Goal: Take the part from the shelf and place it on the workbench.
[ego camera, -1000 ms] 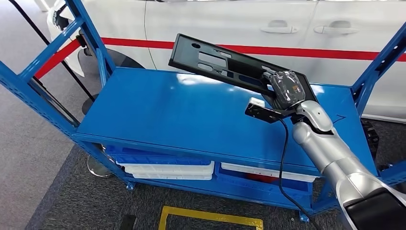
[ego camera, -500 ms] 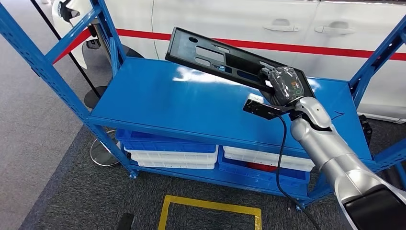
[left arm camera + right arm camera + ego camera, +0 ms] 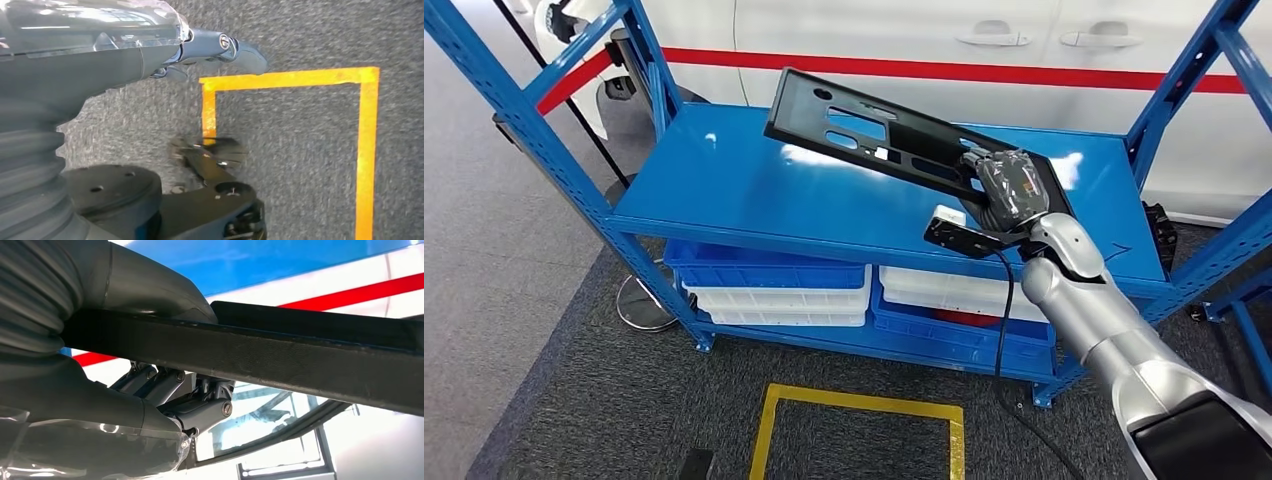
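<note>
Right hand [image 3: 1014, 190] clamps one end of the long black slotted part [image 3: 894, 140], held tilted above the blue shelf [image 3: 754, 200]; likely stiff, light plastic, cantilevered so torque-prone, better gripped nearer midspan; left hand [image 3: 150, 45] hangs over the floor, holding nothing.

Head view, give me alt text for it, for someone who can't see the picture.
The robot's right hand grips one end of a long flat black part with cut-out slots, holding it tilted above the top of a blue metal shelf. Blue and white bins sit on the lower level, a white car with a red stripe stands behind, and yellow tape marks the grey floor.
</note>
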